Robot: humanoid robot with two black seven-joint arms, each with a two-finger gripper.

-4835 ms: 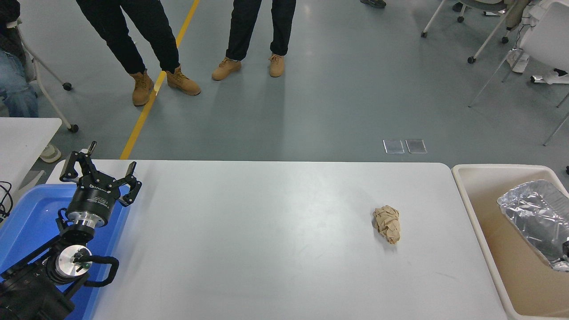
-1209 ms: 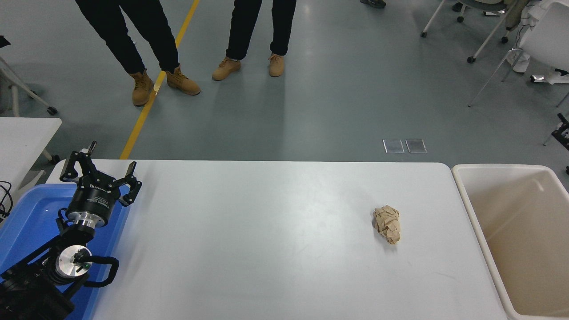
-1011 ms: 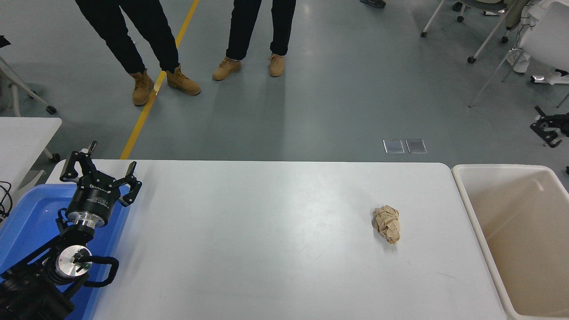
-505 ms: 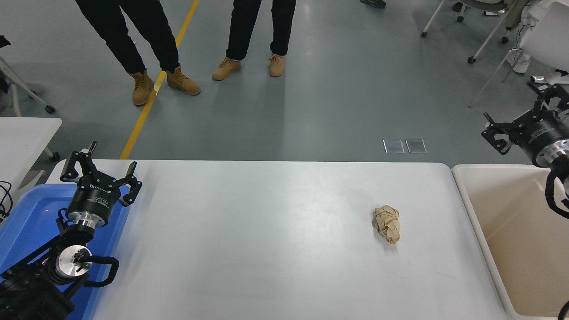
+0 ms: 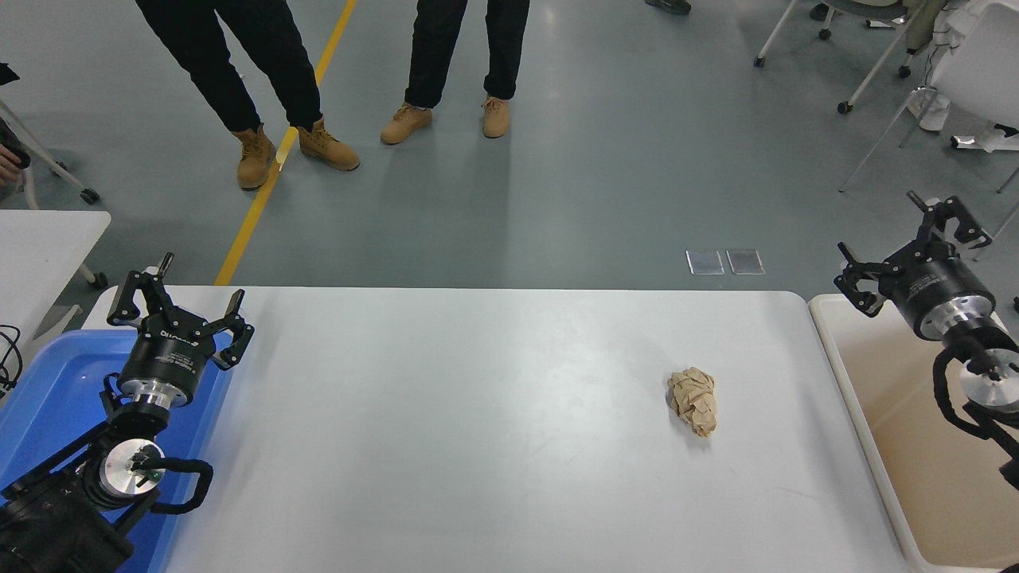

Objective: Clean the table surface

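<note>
Fingers (image 5: 856, 278) seemingly spread over bin (image 5: 915, 493).

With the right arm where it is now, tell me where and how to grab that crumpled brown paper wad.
Grip the brown paper wad across its narrow middle, coming from above. It lies alone on the table surface, longer front to back than side to side, so fingers should close from left and right. The right end effector is open above the beige bin.
</note>
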